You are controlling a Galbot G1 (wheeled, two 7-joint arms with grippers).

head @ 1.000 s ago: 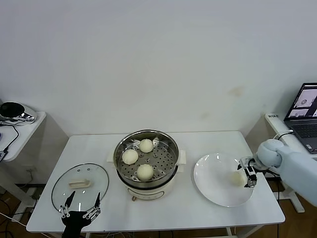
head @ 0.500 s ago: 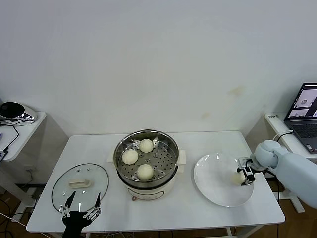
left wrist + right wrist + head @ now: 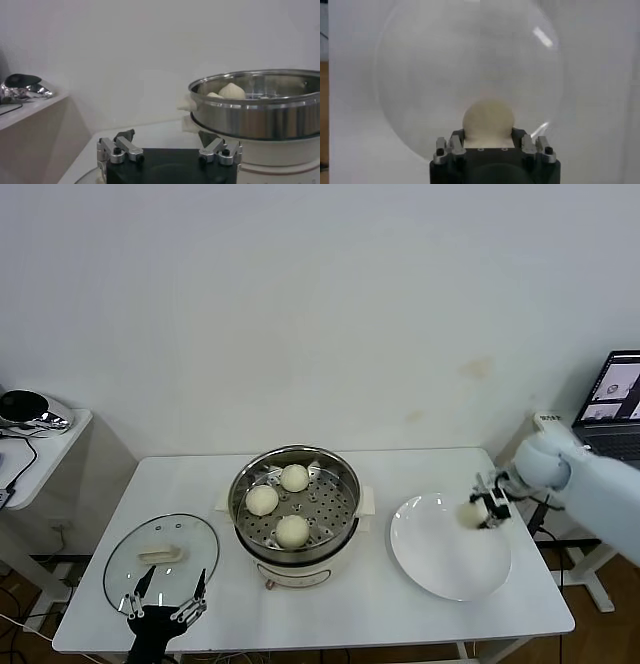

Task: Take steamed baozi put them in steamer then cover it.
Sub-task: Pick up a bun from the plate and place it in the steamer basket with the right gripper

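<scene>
Change: my right gripper (image 3: 484, 506), fingers clamped on the 4th baozi (image 3: 470, 513), is now lifting it off the plate (image 3: 440, 569) | 3 are sitting in the steamer (image 3: 295, 502) left | cover (image 3: 162, 553) near-left | left gripper (image 3: 162, 608) spread, idling | I am carrying next.

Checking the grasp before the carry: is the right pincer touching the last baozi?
Touching. The right wrist view shows the baozi wedged between the right pincer's fingers, no gap either side, above the plate.
</scene>
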